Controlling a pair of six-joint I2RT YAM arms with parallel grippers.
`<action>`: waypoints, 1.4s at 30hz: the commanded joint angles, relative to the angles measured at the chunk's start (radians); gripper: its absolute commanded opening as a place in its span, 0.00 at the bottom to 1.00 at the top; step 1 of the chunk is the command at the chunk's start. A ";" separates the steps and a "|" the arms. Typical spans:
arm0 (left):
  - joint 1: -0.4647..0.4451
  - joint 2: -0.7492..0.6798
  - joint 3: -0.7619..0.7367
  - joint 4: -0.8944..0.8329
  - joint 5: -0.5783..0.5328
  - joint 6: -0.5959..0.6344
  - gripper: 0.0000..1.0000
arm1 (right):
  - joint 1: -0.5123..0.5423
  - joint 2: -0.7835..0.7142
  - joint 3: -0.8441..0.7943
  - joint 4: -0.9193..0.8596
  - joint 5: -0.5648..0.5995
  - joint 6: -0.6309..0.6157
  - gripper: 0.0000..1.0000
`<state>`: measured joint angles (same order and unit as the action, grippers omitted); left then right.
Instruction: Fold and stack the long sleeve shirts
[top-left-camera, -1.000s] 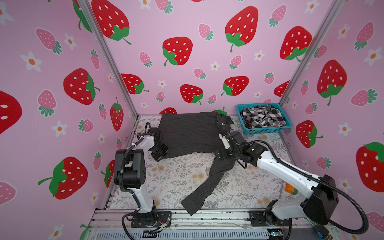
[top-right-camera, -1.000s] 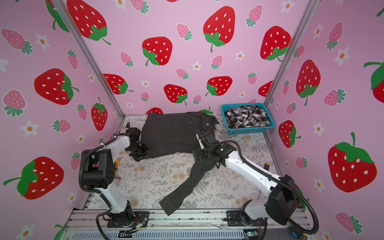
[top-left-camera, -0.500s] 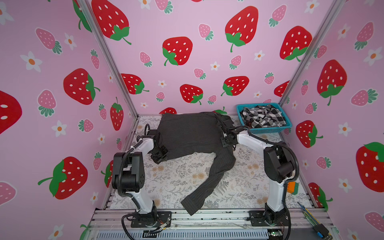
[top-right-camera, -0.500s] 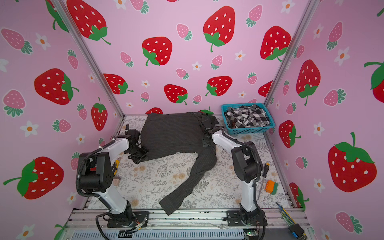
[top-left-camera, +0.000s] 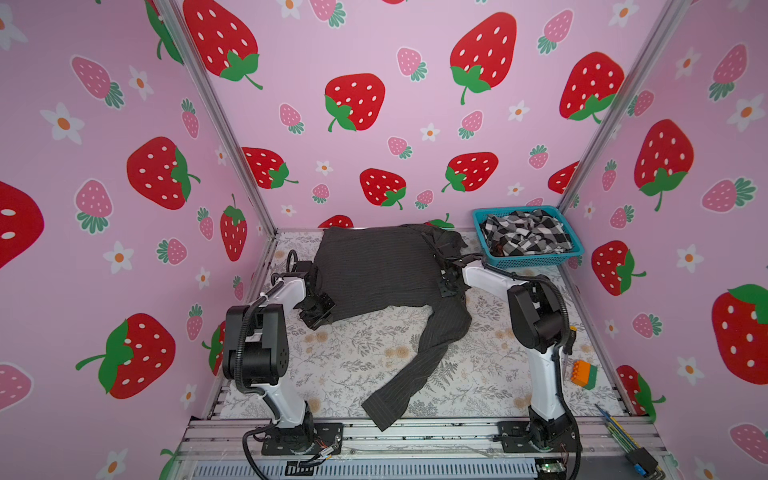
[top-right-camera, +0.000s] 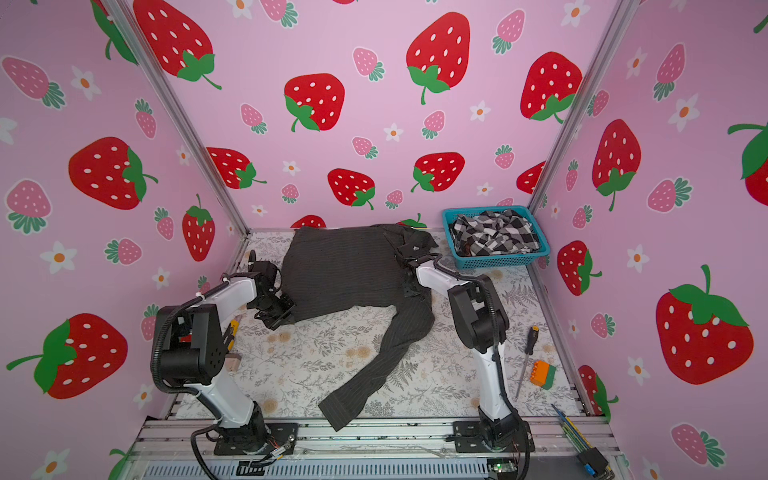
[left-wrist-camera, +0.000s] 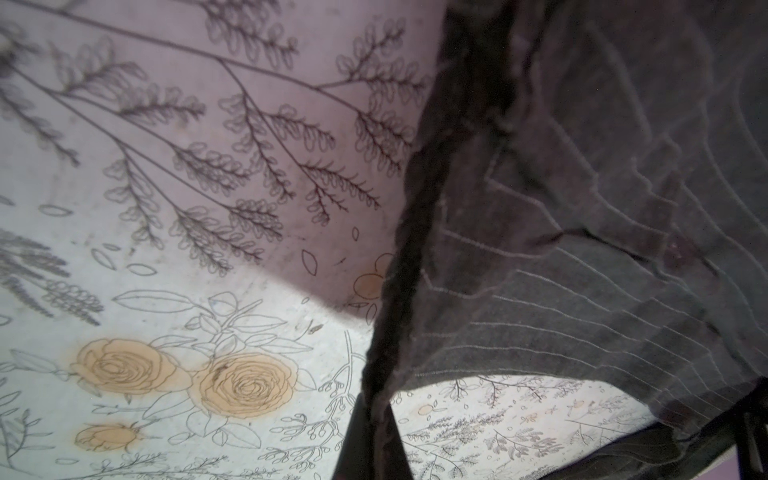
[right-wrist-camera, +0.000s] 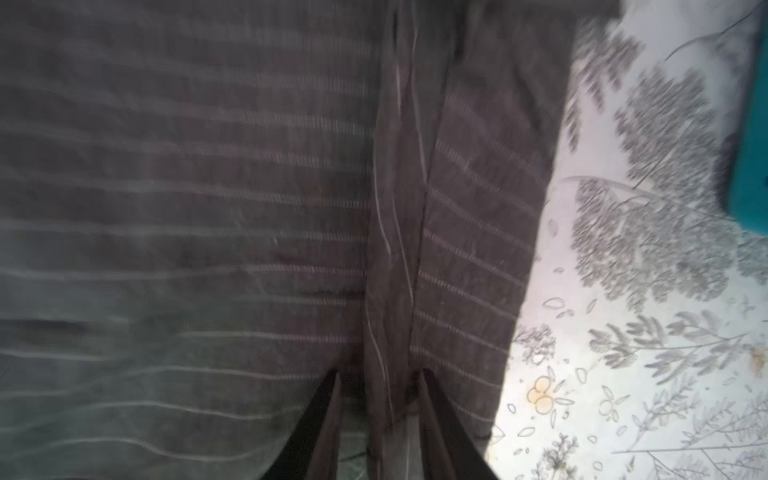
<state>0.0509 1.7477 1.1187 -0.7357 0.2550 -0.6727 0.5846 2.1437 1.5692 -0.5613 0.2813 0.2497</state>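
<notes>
While the left hand (left-wrist-camera: 372, 409) pinches the pinstriped shirt (top-left-camera: 374, 270), the right hand (right-wrist-camera: 380, 374) straddles its fold, grip unclear, near the basket (top-left-camera: 536, 261).

Matt woven cloth: pinstriped shirt (top-left-camera: 374, 270). Glossy plastic mesh: basket (top-left-camera: 536, 261). Bare metal: rails (top-left-camera: 415, 436).

Observed dark grey pinstriped shirt (left-wrist-camera: 582, 208) filling much of the view, creased, with thin pale stripes. Traced its thick folded edge running straight down to the left gripper (left-wrist-camera: 372, 424). Found that edge pinched tight between the two dark fingers (left-wrist-camera: 353, 444). Noted cloth hanging clear of the flower-printed table cover (left-wrist-camera: 187, 291), with cover visible beneath it. Recorded grey fern prints, yellow roses (left-wrist-camera: 245, 386) near the gripper, and shadow over the farther part of the cover.
</notes>
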 joint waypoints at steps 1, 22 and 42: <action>0.010 -0.011 -0.021 -0.019 -0.001 0.013 0.00 | 0.006 -0.022 -0.031 -0.025 0.011 0.011 0.23; 0.111 -0.051 -0.090 -0.014 -0.020 0.012 0.00 | -0.440 -0.403 -0.717 0.354 -0.759 0.189 0.00; 0.109 -0.073 -0.141 0.004 0.070 0.013 0.00 | -0.413 -0.674 -1.004 0.435 -0.738 0.312 0.59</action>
<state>0.1566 1.7058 0.9726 -0.7052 0.3080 -0.6655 0.1638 1.4532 0.6010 -0.1150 -0.4732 0.5308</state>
